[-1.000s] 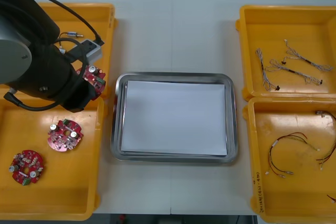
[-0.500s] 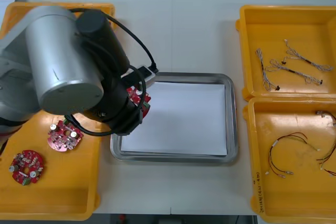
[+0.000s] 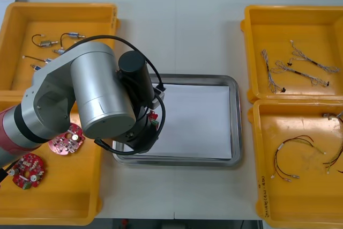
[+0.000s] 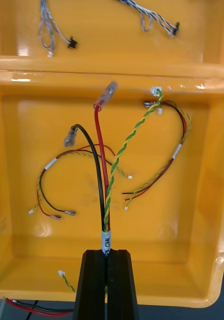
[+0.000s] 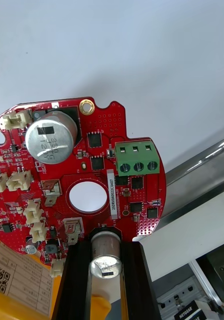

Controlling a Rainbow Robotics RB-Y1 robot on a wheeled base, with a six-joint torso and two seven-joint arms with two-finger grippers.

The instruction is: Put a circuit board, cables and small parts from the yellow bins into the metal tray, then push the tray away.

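Left gripper [image 5: 106, 246] fingers clamp circuit board [image 5: 82, 170] by edge, over metal tray [image 3: 236, 112], centre-left of front view, poised for release. Right gripper [image 4: 107, 257] fingers pinch cables [image 4: 103, 185] above yellow bin [image 4: 191, 250], likely next.

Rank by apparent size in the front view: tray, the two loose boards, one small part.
1. Tray
2. Farther board and nearer board: they look alike, so unranked.
3. Small part in the far left bin

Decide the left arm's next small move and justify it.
Probably carry the circuit board further in over the metal tray: the left gripper is shut on it near the tray's left rim. The right gripper holds cables over a yellow bin.
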